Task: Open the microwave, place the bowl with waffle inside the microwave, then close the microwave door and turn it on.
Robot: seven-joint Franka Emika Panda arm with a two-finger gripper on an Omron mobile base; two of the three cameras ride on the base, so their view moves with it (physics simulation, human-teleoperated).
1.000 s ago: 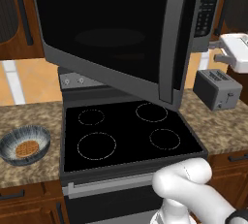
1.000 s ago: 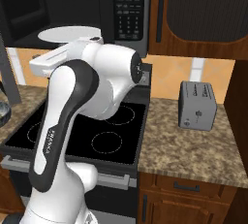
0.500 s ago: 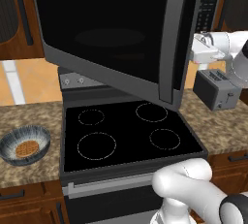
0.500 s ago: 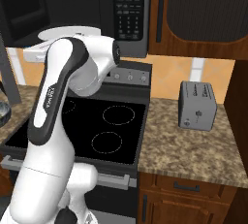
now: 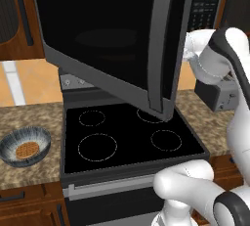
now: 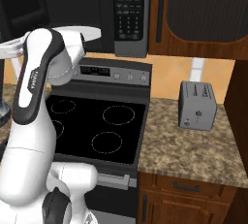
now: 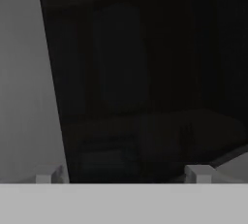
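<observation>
While the microwave door (image 5: 112, 39) hangs swung open over the stove (image 5: 127, 139) on the left base view, my arm has moved in behind its edge. Bowl (image 5: 24, 145) with waffle (image 5: 27, 149) waits on the counter (image 5: 29, 122). Right base: toaster (image 6: 197, 105) untouched. Hand view: fingertips (image 7: 197, 173) spread wide, empty, facing dark glass. Next job, pushing that door further open.

Glossy black-glass microwave door (image 5: 107, 39) (steel frame), speckled stone counter (image 6: 189, 145).

counter (image 5: 29, 117): speckled brown stone, both sides of stove (image 5: 127, 139) | left part: bowl (image 5: 24, 145) with waffle (image 5: 27, 150) inside | right part: toaster (image 6: 196, 105), upright
</observation>
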